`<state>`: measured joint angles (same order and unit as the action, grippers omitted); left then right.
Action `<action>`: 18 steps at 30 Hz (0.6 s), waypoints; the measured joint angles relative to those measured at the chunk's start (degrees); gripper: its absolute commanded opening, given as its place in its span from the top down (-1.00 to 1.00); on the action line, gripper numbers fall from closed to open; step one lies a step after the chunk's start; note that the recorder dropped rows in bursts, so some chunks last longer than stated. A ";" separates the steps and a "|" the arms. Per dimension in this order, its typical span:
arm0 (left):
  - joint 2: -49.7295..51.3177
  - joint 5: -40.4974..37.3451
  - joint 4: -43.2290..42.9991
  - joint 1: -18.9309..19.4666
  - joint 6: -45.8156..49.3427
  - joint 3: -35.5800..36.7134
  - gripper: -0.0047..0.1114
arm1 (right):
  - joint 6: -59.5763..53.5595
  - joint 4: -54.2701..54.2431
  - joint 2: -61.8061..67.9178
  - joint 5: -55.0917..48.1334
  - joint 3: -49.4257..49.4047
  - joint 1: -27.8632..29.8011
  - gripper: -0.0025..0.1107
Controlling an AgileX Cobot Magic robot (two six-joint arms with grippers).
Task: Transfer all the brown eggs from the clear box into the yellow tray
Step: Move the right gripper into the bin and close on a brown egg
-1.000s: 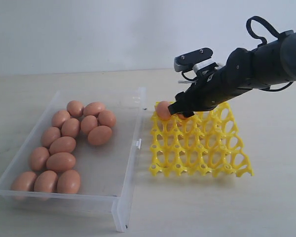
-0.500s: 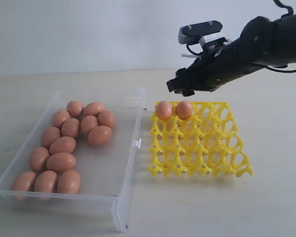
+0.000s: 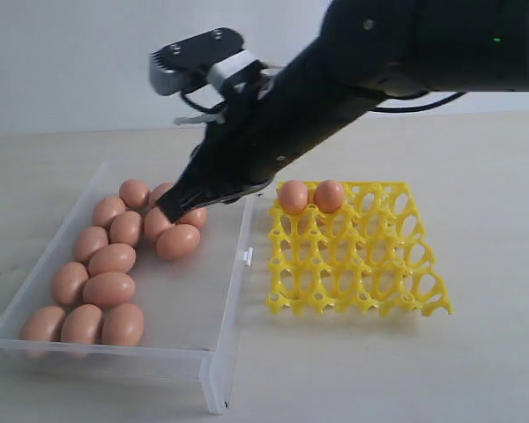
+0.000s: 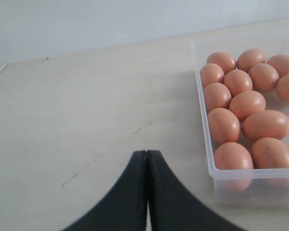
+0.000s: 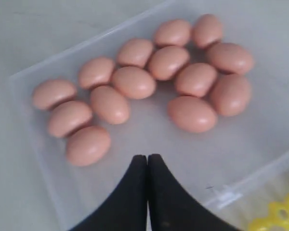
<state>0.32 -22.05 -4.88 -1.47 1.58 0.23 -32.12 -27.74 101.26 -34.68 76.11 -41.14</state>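
- My right gripper (image 3: pixel 173 211), jaws pressed together and empty, has swung from the yellow tray (image 3: pixel 361 264) to above the clear box (image 3: pixel 181 304).
- Two brown eggs (image 3: pixel 293 196) now sit in the tray; fourteen remain boxed.

Got the black right arm (image 3: pixel 361 62) slung in from the upper right, way across the middle, sloping down toward the left. Ends in the right gripper (image 3: pixel 173 211), tip aimed downward, jaws pinched flat together, holding nothing. Carries a grey wrist camera (image 3: pixel 189 60) on top near the wrist. Same deal with the left gripper (image 4: pixel 146 155): squeezed tight, empty.
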 measured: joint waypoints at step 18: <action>0.00 0.00 0.00 0.00 0.00 0.00 0.92 | 25.02 5.42 30.15 -28.16 38.28 -6.72 0.06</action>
<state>0.32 -22.05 -4.88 -1.47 1.58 0.23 -7.10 -22.32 131.41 -62.83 114.39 -47.86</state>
